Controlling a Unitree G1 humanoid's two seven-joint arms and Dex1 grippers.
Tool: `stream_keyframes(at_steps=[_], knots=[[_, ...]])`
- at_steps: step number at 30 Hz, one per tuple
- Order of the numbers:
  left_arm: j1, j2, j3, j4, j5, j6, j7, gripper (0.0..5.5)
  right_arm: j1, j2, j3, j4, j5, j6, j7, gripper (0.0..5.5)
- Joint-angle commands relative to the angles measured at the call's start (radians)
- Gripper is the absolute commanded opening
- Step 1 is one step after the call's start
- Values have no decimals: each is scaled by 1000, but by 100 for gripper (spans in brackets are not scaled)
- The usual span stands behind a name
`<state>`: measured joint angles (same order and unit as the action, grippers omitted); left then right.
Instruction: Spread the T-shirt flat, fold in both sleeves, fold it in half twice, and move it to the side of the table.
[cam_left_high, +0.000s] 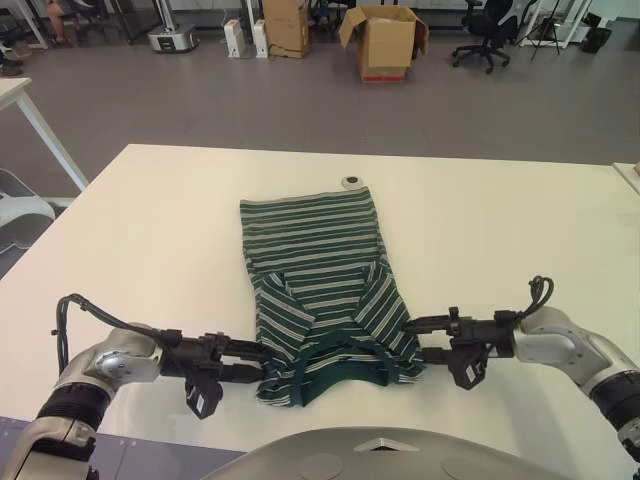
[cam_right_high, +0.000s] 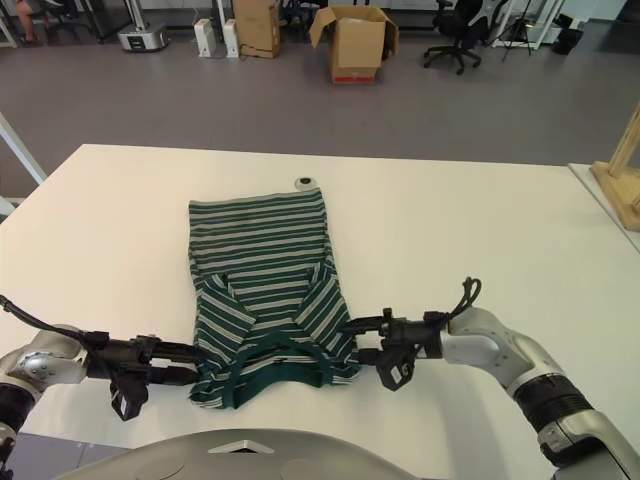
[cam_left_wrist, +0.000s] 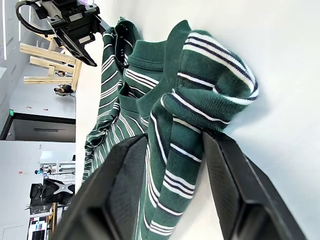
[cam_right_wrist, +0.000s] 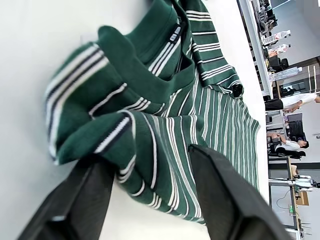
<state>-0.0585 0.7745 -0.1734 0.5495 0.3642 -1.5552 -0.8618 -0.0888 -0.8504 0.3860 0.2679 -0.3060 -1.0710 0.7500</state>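
Note:
A green T-shirt (cam_left_high: 315, 255) with white stripes lies lengthwise on the white table (cam_left_high: 520, 230), both sleeves folded in over the chest and the collar toward me. My left gripper (cam_left_high: 258, 360) lies low at the near left shoulder corner, shut on a bunched fold of the T-shirt (cam_left_wrist: 200, 75) that fills the gap between its black fingers (cam_left_wrist: 235, 190). My right gripper (cam_left_high: 412, 338) is at the near right shoulder corner, shut on the fabric (cam_right_wrist: 165, 100) in the same way, between its fingers (cam_right_wrist: 225, 195). The hem lies flat at the far end.
A small round white object (cam_left_high: 351, 182) sits on the table just past the hem. A wooden frame (cam_right_high: 620, 180) stands at the table's right edge. Bare table stretches to both sides of the shirt. A cardboard box (cam_left_high: 385, 42) stands on the floor beyond.

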Motion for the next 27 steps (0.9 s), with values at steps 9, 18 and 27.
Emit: stream_keyframes(at_steps=[9,18,27], knots=[[-94,176,-101,222,256,-55,155,202,25,14,81,50,-107,27,-32,85],[-139,232,-173,175,311,-58,328,202,56,22,88,17,-120,76,-83,1],[-106,70,-232,101,483,134,401,182,10,0,110,40,-78,66,-54,1]])
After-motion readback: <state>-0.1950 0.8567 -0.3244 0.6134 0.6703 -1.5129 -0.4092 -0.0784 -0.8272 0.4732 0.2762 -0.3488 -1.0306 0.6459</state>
